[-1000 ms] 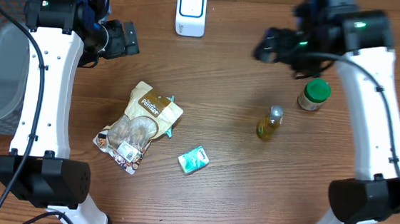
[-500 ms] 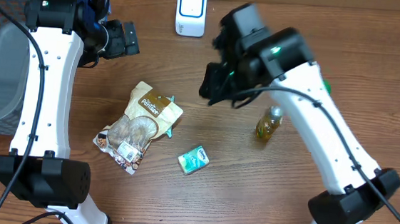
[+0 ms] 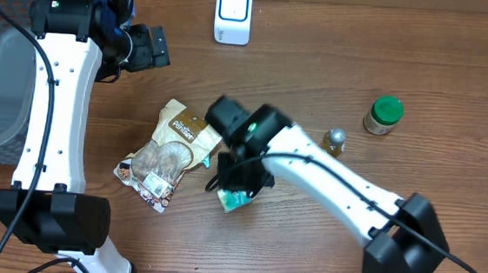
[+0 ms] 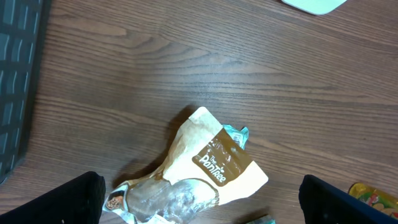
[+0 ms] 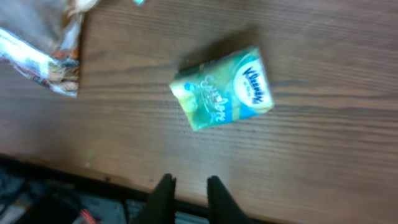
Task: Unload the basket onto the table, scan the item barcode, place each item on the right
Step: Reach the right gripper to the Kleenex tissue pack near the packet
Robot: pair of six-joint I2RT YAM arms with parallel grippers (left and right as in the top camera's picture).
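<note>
Two hands, in unlike states: the left hand (image 3: pixel 152 47) hangs over the far left of the worktop (image 3: pixel 319 64) with its fingers spread wide and nothing between them; the right hand (image 5: pixel 189 182) is over the near middle, its fingers drawn narrow with only a slim gap, gripping nothing; the tissue pack (image 5: pixel 222 96), green and blue, lies flat on the wood just ahead of those fingertips, apart from them, and seen from above the right arm covers most of it; a tan snack bag (image 3: pixel 170 152) lies just to its left; the white scanner (image 3: pixel 234 14) stands at the far edge, well apart; a small yellow bottle (image 3: pixel 334 142) and a green-lidded jar (image 3: pixel 384 114) stand to the right.
</note>
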